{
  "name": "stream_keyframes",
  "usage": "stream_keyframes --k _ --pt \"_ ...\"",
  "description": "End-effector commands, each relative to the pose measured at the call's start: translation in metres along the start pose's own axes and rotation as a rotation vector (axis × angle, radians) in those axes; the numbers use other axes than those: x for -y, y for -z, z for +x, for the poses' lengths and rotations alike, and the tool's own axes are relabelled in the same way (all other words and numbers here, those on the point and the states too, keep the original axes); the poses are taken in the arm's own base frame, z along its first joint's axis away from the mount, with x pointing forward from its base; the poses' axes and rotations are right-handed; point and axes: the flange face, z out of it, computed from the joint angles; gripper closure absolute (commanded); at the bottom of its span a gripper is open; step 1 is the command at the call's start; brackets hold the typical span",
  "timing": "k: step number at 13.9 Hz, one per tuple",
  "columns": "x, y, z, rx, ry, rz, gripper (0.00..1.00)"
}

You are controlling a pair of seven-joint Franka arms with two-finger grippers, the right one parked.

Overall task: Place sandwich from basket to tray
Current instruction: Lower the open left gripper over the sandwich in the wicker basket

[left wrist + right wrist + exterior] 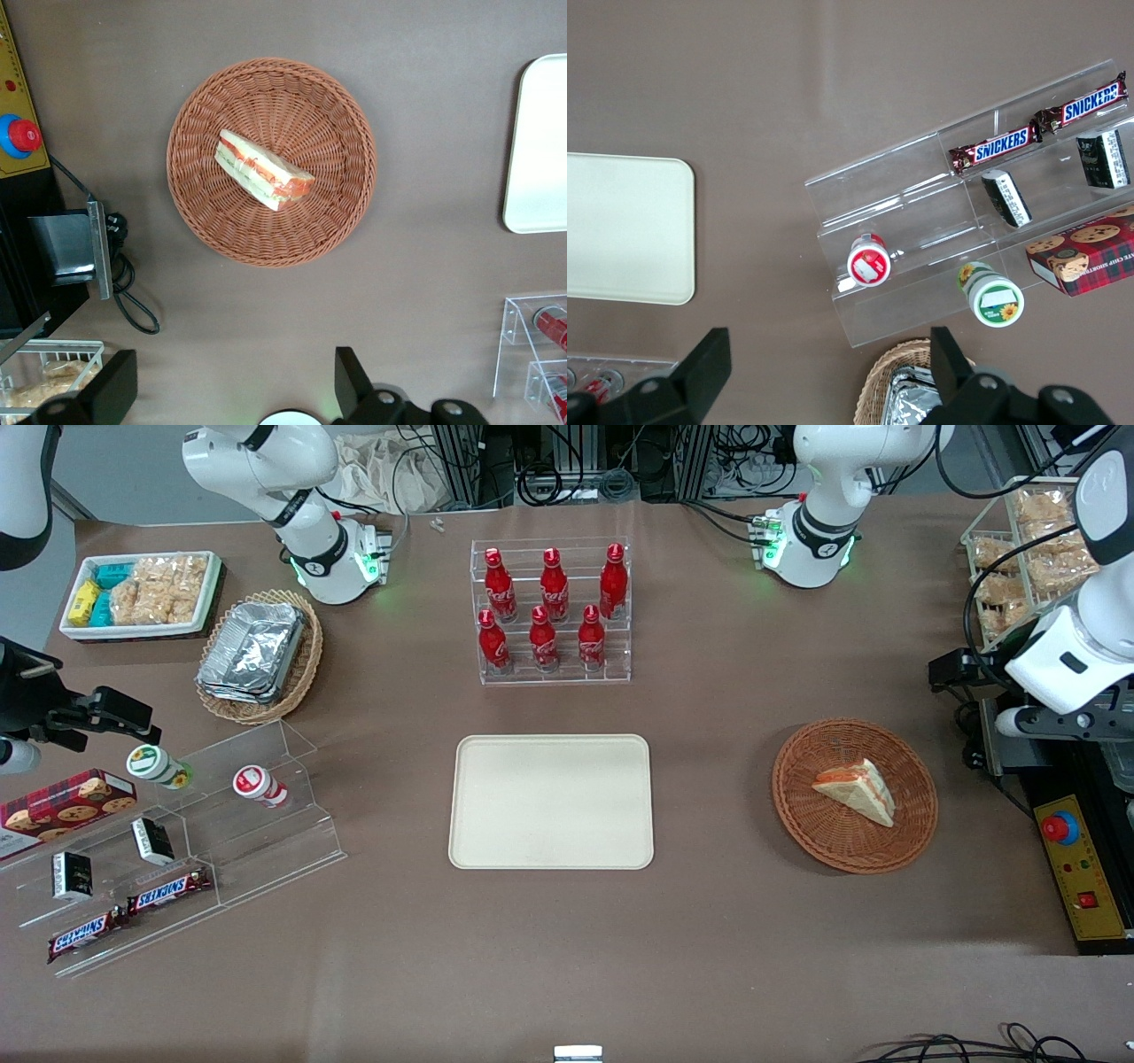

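The sandwich (pixel 855 791), a pale bread wedge with red-orange and green filling, lies in the round reddish-brown wicker basket (pixel 797 797) toward the working arm's end of the table. The cream tray (pixel 554 802) lies flat and bare at the table's middle, beside the basket. My gripper (pixel 1054 724) hangs high above the table edge, beside the basket and not over it. In the left wrist view the gripper (pixel 232 390) is open and empty, its fingers (pixel 350 381) wide apart, with the sandwich (pixel 263 170), basket (pixel 204 204) and tray edge (pixel 540 142) below.
A clear rack of red bottles (pixel 551 611) stands farther from the front camera than the tray. A yellow control box with a red button (pixel 1076 868) and a wire rack of snack bags (pixel 1028 558) sit near my arm. An acrylic snack shelf (pixel 177 841) stands toward the parked arm's end.
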Motion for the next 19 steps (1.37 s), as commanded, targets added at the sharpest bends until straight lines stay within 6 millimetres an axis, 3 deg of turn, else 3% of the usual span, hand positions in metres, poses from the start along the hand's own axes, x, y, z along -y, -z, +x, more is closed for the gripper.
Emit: stream_keyframes --k 1,4,8,11,16,19 --pt "0.001 0.004 0.005 -0.007 0.023 -0.012 0.0" --pt "0.002 0.0 0.006 0.005 0.026 -0.002 0.0" --pt "0.001 -0.042 0.018 -0.002 0.329 0.006 0.0" --pt "0.0 -0.093 0.023 -0.026 0.553 0.001 0.0" --pt "0.009 -0.199 0.029 -0.097 0.782 -0.037 0.0" --pt "0.015 -0.242 0.04 -0.073 0.848 -0.037 0.0"
